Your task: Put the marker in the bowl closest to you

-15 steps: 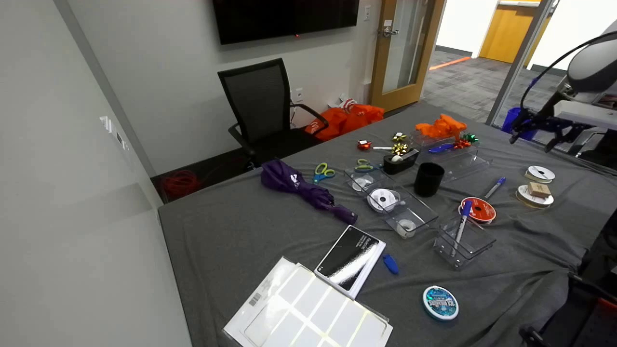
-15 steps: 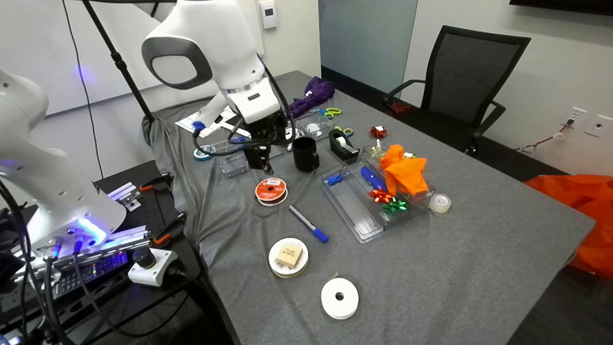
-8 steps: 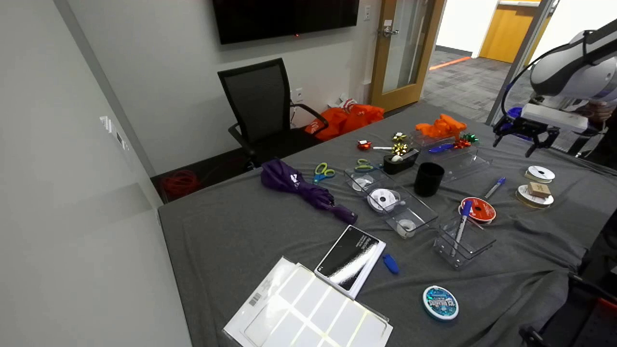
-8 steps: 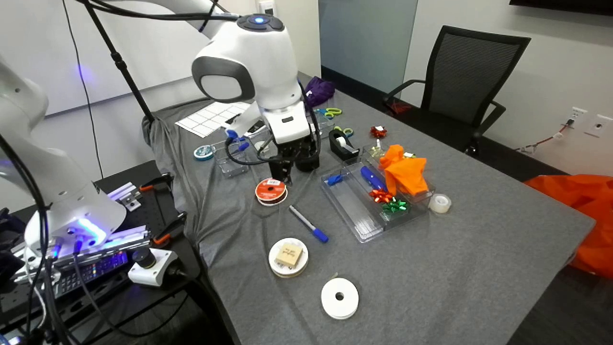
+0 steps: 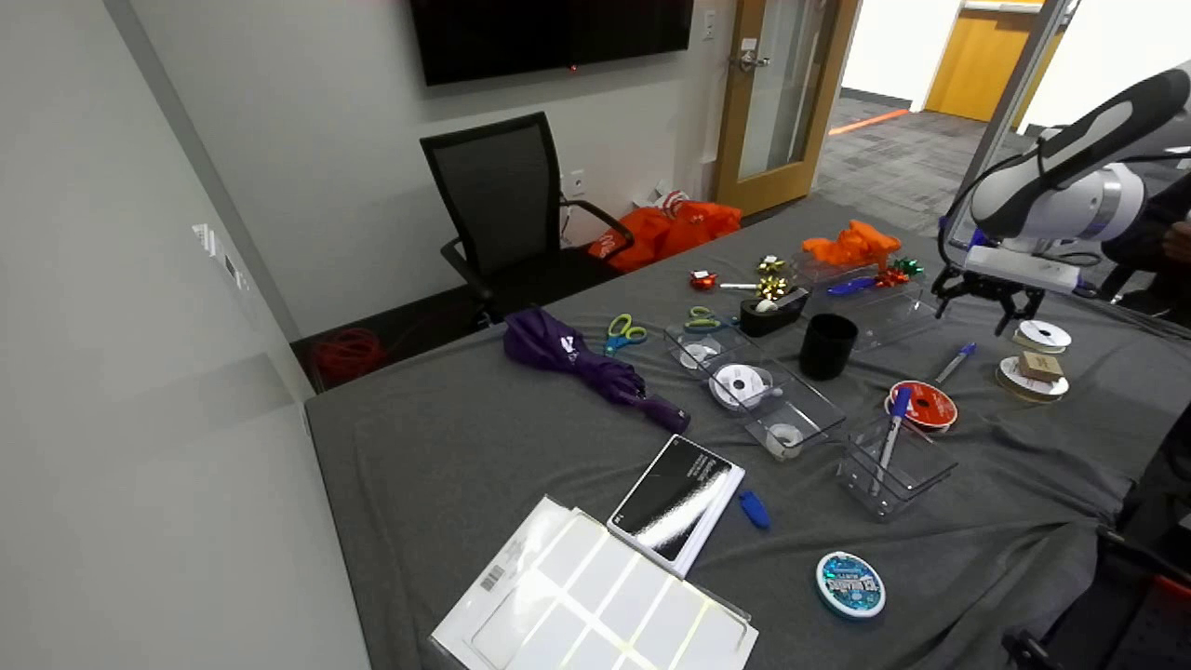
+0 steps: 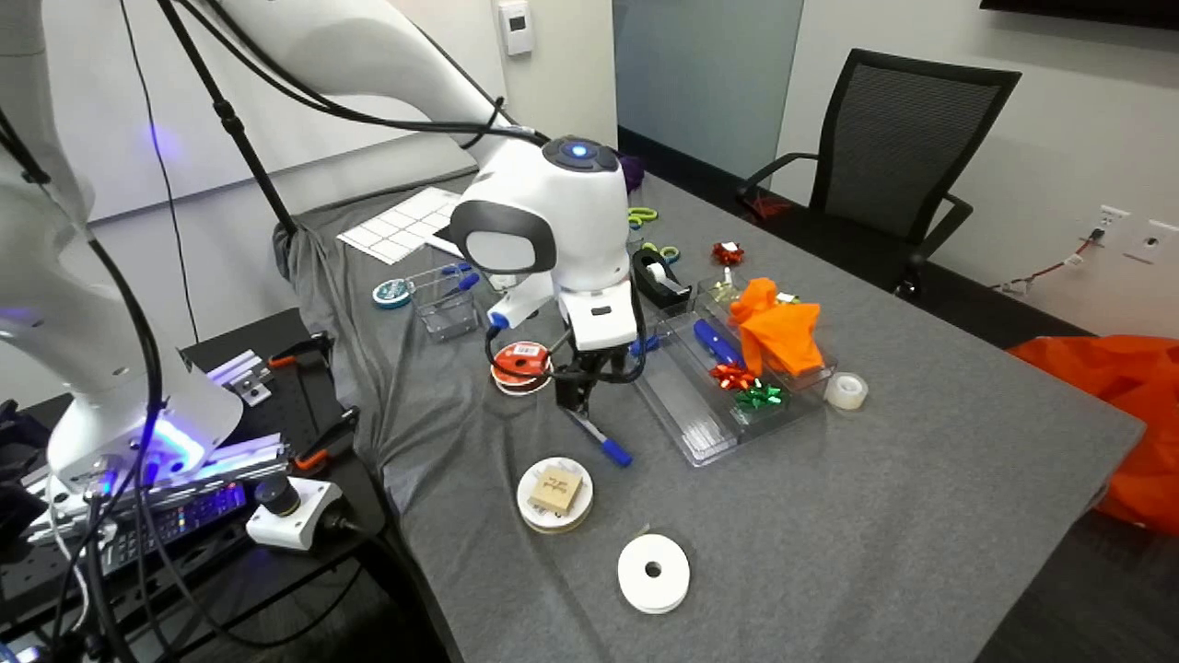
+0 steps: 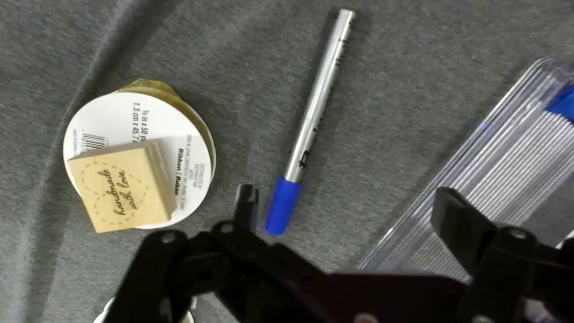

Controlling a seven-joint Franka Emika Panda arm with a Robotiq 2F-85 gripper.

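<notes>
A silver marker (image 7: pixel 319 96) with a blue cap lies on the grey cloth; it shows in both exterior views (image 5: pixel 956 362) (image 6: pixel 615 452). My gripper (image 7: pixel 348 195) is open and empty above the table. In the wrist view the marker's cap is between the fingers, close to the left finger (image 7: pixel 247 202), not gripped. The gripper also shows in both exterior views (image 5: pixel 970 323) (image 6: pixel 573 405). Another blue-capped marker (image 5: pixel 890 442) leans in a small clear bin (image 5: pixel 916 475). I see no orange-red bowl; the round red thing is a ribbon spool (image 5: pixel 926 406).
A clear tray (image 7: pixel 475 197) lies under the right finger in the wrist view. A white spool (image 7: pixel 193 157) with a wooden block (image 7: pixel 119 188) is left of the marker. A black cup (image 5: pixel 827 345), tape dispenser (image 5: pixel 772 314) and orange cloth (image 6: pixel 778 331) stand nearby.
The arm has moved down and across the table, from higher up to above the loose marker. The gripper stays open; the table objects have not moved.
</notes>
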